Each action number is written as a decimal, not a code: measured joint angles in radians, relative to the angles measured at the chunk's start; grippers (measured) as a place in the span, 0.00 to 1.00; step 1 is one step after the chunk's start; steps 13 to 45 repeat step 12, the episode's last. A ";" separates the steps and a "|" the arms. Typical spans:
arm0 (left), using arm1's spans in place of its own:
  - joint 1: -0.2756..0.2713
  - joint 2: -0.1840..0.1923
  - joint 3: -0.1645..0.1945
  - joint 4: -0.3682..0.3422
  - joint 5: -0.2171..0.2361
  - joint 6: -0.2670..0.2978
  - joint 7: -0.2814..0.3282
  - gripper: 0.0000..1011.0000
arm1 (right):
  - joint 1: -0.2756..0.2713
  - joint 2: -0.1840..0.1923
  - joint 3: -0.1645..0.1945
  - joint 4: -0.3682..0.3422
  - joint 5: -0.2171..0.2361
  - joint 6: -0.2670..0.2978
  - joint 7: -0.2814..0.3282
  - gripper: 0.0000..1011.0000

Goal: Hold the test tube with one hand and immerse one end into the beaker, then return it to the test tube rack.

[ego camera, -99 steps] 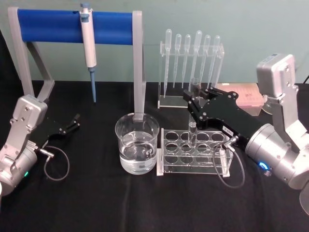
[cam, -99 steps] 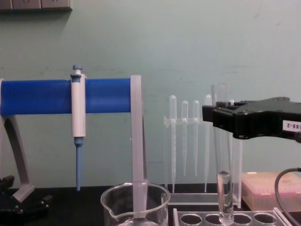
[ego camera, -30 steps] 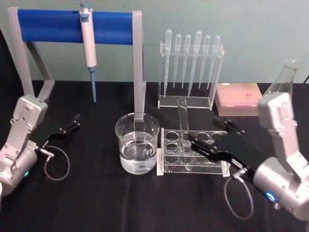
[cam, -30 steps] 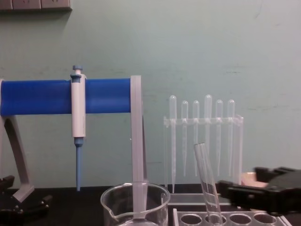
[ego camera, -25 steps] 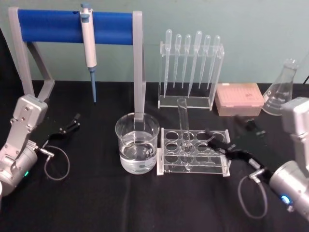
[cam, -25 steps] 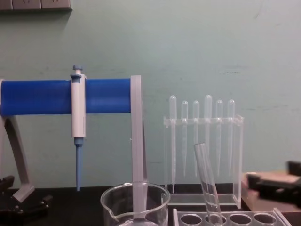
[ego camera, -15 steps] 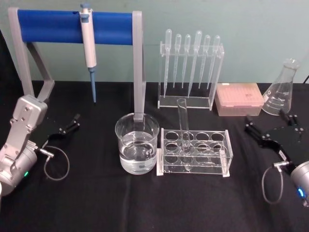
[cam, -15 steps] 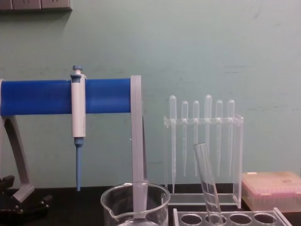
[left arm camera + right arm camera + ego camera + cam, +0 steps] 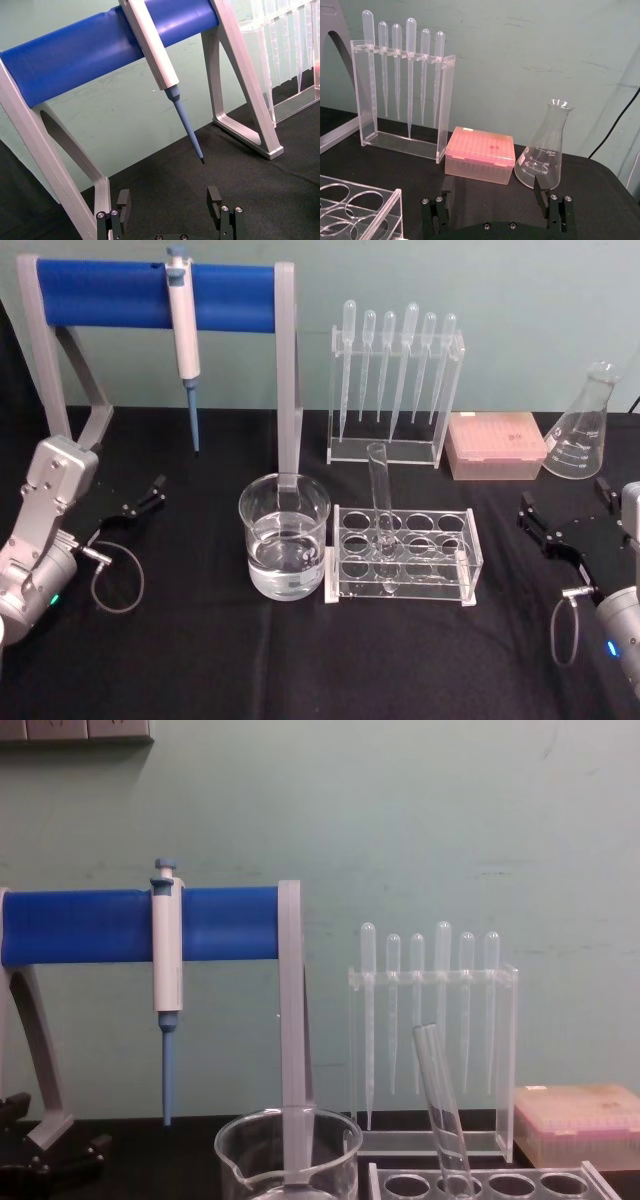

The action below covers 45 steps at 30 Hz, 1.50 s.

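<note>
Test tube [image 9: 380,502]: stood leaning in a middle well of the clear rack [image 9: 404,555], just beside the beaker [image 9: 284,537] of water, ungripped. Right end effector [image 9: 566,512]: well apart at the worktop's right edge, fingers spread wide and empty; left end effector [image 9: 152,492]: parked far left, likewise open and empty. Risk: the tilted tube could rock or tip against the rack's rim if the worktop were jolted, and any re-grasp would meet it off-vertical.
</note>
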 joint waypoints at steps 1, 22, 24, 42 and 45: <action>0.000 0.000 0.000 0.000 0.000 0.000 0.000 0.99 | 0.000 0.000 0.000 0.000 0.000 0.000 0.000 0.99; 0.000 0.000 0.000 0.000 0.000 0.000 0.000 0.99 | 0.001 0.003 -0.003 0.000 -0.001 0.000 0.000 0.99; 0.000 0.000 0.000 0.000 0.000 0.000 0.000 0.99 | 0.001 0.003 -0.003 0.000 -0.001 0.000 0.000 0.99; 0.000 0.000 0.000 0.000 0.000 0.000 0.000 0.99 | 0.001 0.003 -0.003 0.000 -0.001 0.000 0.000 0.99; 0.000 0.000 0.000 0.000 0.000 0.000 0.000 0.99 | 0.001 0.003 -0.003 0.000 -0.001 0.000 0.000 0.99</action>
